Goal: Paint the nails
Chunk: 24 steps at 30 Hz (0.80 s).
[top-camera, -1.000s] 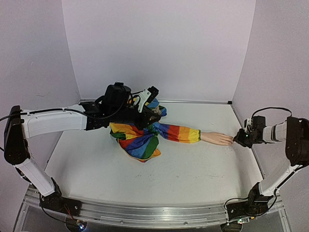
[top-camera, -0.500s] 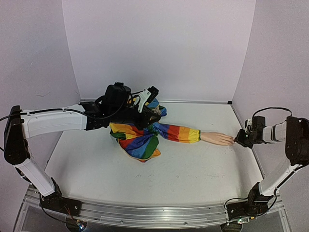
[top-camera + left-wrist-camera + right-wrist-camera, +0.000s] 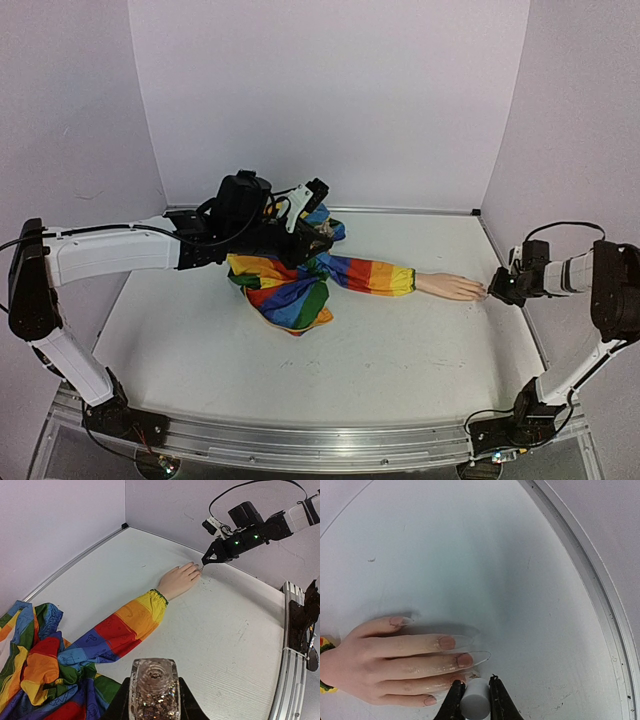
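Right claw [image 3: 205, 561] eased back, clamped on white cap [image 3: 474, 705], nails [image 3: 465, 660] just beside, left claw [image 3: 153, 707] gripping bottle [image 3: 154, 680]

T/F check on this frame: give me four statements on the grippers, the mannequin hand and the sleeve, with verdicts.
1. The right gripper is shut on a small white cylinder at the fingertips of the mannequin hand. True.
2. The left gripper is empty. False: it is shut on a clear glittery bottle.
3. The mannequin hand lies palm down on the table. True.
4. The sleeve is plain blue. False: it is rainbow-striped.
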Available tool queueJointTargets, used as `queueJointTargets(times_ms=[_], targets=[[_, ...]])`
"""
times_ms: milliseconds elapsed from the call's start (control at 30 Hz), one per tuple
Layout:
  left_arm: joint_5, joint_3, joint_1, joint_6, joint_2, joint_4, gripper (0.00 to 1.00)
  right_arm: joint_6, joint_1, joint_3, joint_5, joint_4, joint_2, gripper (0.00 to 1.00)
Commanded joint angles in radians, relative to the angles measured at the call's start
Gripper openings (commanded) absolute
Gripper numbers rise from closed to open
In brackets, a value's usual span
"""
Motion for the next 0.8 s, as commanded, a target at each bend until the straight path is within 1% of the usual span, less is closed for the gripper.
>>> queueJointTargets(times_ms=[0,167,367,767], targets=[[-0.010,0.050,0.007,0.015,-0.023,0.053,0.00,0.007,0.005,0.018,0.002,-0.019,-0.062,0.00],[-0.002,0.047,0.006,0.007,-0.029,0.054,0.00,-0.003,0.016,0.010,-0.066,-0.036,-0.081,0.00],[0.006,0.043,0.006,0.001,-0.038,0.054,0.00,-0.007,0.017,0.014,-0.087,-0.028,-0.047,0.00],[-0.005,0.039,0.005,0.002,-0.042,0.054,0.00,0.003,0.017,0.028,-0.066,-0.031,-0.018,0.00]])
